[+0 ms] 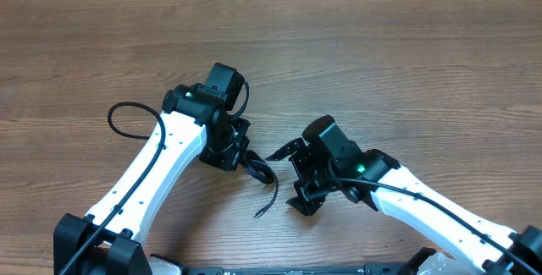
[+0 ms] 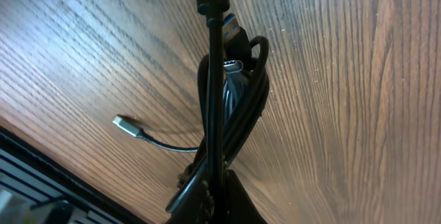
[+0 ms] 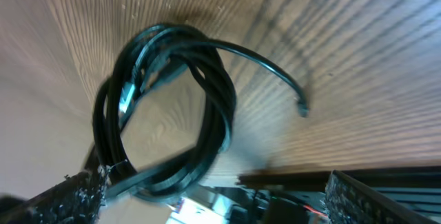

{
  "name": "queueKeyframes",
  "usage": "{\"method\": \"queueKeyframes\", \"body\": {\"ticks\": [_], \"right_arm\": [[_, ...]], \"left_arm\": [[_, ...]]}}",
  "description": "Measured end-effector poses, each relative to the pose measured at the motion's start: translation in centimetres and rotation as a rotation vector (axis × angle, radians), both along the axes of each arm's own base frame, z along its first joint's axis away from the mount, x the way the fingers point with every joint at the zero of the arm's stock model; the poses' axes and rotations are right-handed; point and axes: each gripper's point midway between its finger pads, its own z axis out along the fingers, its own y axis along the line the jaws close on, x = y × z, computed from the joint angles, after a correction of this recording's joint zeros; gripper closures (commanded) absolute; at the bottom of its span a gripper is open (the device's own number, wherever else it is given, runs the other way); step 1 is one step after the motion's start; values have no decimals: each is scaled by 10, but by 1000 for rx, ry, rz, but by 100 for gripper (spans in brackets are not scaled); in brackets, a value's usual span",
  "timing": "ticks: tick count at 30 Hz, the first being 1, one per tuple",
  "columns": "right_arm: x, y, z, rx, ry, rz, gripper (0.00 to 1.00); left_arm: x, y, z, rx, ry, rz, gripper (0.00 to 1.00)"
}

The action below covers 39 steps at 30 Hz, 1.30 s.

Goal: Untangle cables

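The cables (image 1: 258, 172) are sitting as one small black bundle around the middle of the desk (image 1: 406, 46), somewhat nearer the edge where the arms are based, between the two end effectors. The left end effector (image 1: 237, 152) is clamping shut on the cables; in the left wrist view the strands are running up out of its jaws at the bottom of the picture. The right end effector (image 1: 288, 178) is standing with its jaws spread wide just beside the bundle, gripping nothing.

The untangling is looking barely begun. The strands are winding together in one tight loop, and no cable is lying apart from the other. Only short ends are showing free: a silvery plug (image 2: 127, 125) on a thin tail curving off to one side, a blue plug (image 2: 234, 31) poking out at the top, and a loose end (image 3: 301, 107) arching away from the coil. By my reading, what is left is nearly everything: loosening the loop, drawing one cable out through it, and laying the two down apart.

Several things are hard to make out. The left fingertips are cut off by the frame edge. The right wrist view is blurring, so the crossings inside the coil are unreadable. Which plug belongs to which cable I cannot tell, nor whether the bundle is touching the desk or hanging just above it.
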Motion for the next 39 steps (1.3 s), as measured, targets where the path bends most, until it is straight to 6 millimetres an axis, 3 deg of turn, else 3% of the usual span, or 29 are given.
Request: {"method": "queueKeyframes", "body": {"ticks": [7, 13, 30, 34, 36, 39], "right_arm": [[15, 23, -6, 80, 10, -19, 15], [15, 26, -5, 97, 24, -24, 23], [25, 18, -11, 46, -1, -84, 25], [27, 16, -14, 32, -3, -98, 42], [27, 15, -17, 23, 2, -102, 58], [26, 14, -26, 0, 20, -105, 93]], "left_arm": [[0, -4, 1, -22, 15, 46, 96], [4, -6, 2, -33, 0, 56, 96], [0, -18, 5, -98, 31, 65, 95], [-2, -21, 6, -118, 40, 63, 96], [-2, -21, 6, -121, 41, 63, 96], [-2, -22, 6, -124, 42, 62, 96]]}}
